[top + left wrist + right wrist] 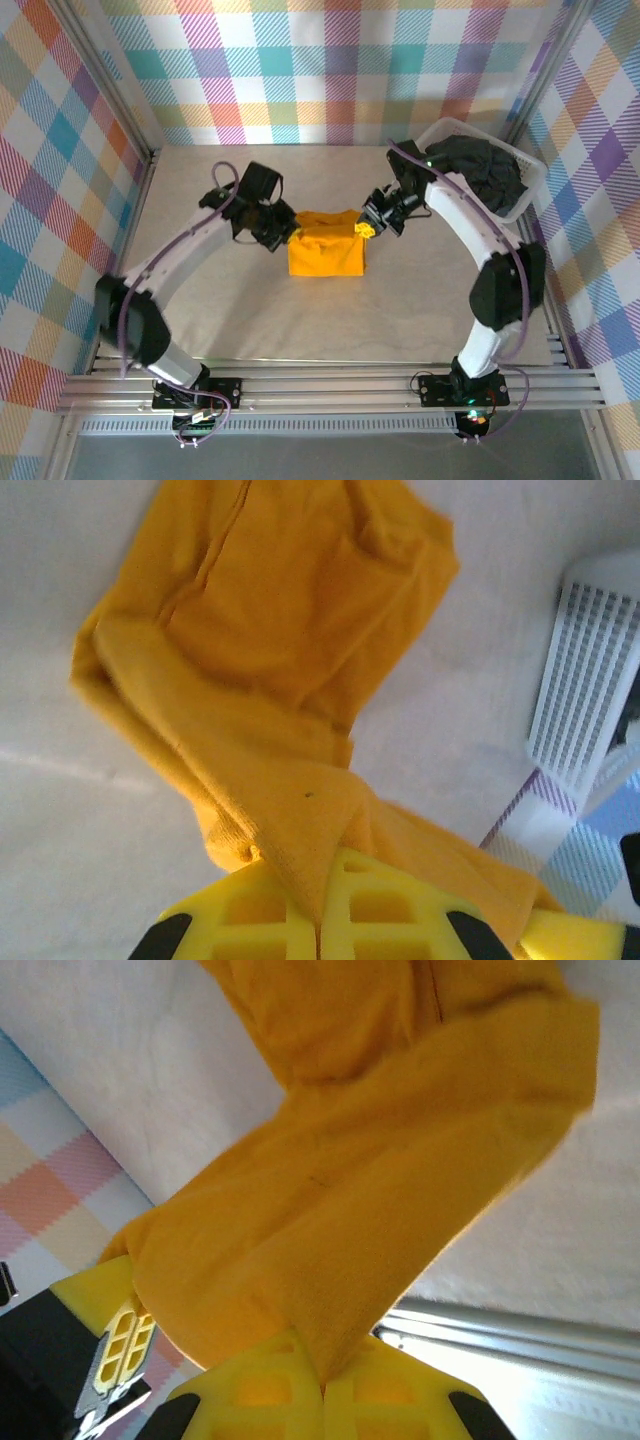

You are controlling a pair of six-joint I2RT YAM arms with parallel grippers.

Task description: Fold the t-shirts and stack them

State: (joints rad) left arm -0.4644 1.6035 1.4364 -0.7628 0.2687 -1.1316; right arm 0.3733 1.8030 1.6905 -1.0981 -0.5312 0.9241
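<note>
My left tool (320, 885) and right tool (322, 1365) each clamp the orange-yellow t-shirt (326, 254) mid-desk, seemingly by its far corners.

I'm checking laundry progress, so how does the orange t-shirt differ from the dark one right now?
The orange t-shirt is held up over the table as a rough rectangle; the dark t-shirt is heaped in the white basket. The left gripper and right gripper pinch the orange t-shirt; neither grips the dark t-shirt. Both are plain cloth, not yet stacked.
</note>
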